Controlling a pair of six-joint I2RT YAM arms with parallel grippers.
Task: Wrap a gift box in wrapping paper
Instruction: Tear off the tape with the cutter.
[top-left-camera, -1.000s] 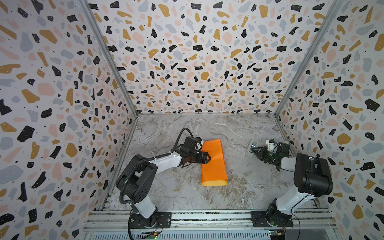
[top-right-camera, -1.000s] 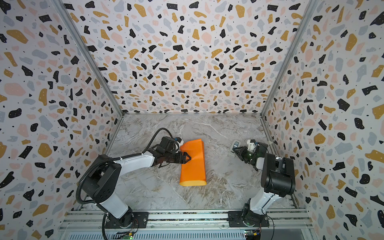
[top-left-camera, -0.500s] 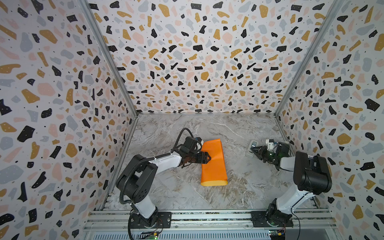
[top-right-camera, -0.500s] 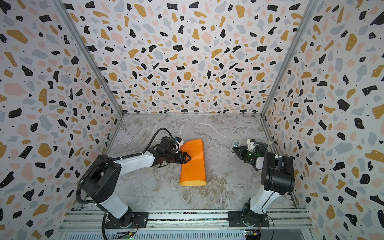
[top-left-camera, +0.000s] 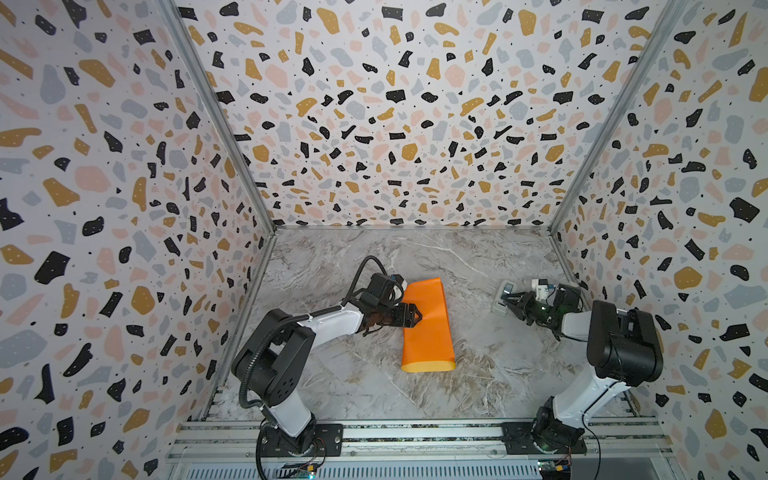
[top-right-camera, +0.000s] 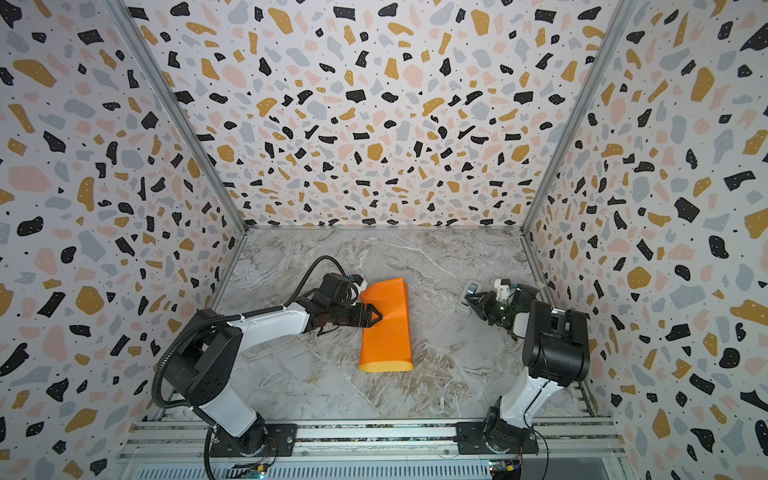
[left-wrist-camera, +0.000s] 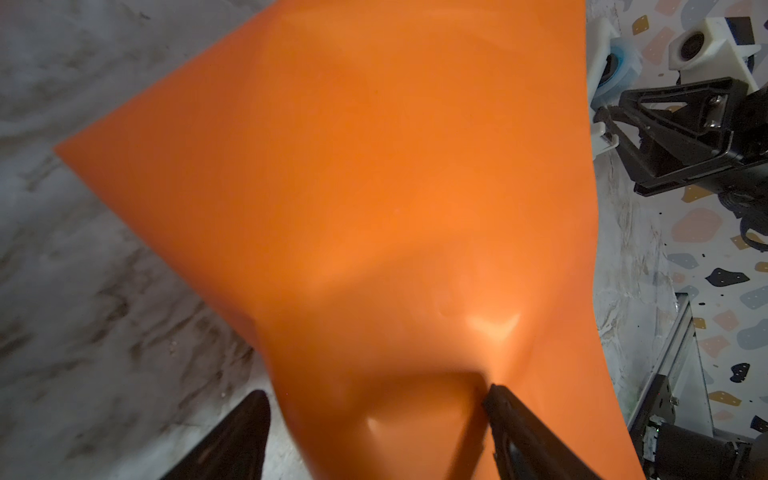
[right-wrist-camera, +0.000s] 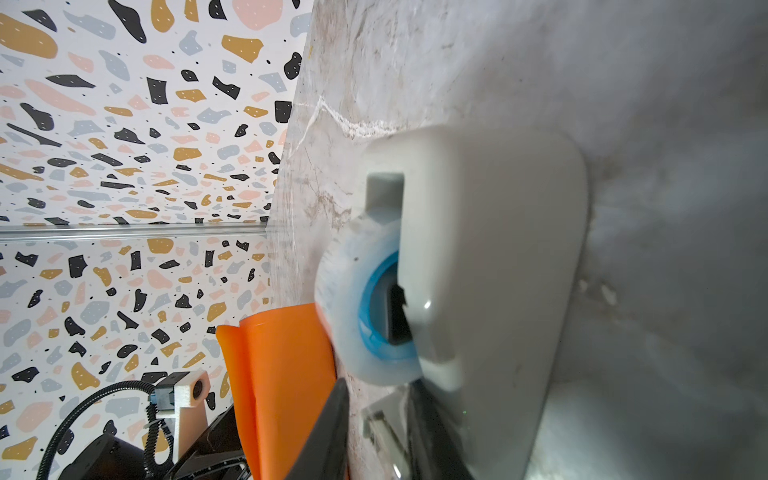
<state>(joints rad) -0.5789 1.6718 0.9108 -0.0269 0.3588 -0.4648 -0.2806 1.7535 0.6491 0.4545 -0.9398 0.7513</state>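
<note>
The wrapping paper (top-left-camera: 428, 332) (top-right-camera: 388, 332) lies mid-table, folded into a long loose tube with its orange face out; yellow shows at its near open end (top-left-camera: 428, 367). The gift box is hidden. My left gripper (top-left-camera: 417, 318) (top-right-camera: 377, 316) reaches over the paper's left edge. In the left wrist view its jaws (left-wrist-camera: 376, 390) stand wide on either side of a paper (left-wrist-camera: 374, 187) hump, one finger touching it. My right gripper (top-left-camera: 506, 300) (top-right-camera: 469, 300) is at a white tape dispenser (top-left-camera: 500, 297). Its jaws (right-wrist-camera: 378, 386) stand narrowly apart around a clear tape end.
The tape dispenser (right-wrist-camera: 490, 249) with its blue-cored roll (right-wrist-camera: 353, 291) stands at the right, about midway between the paper and the right wall. Patterned walls close in the marble floor (top-left-camera: 340, 374) on three sides. An aluminium rail (top-left-camera: 415, 432) with both arm bases runs along the front.
</note>
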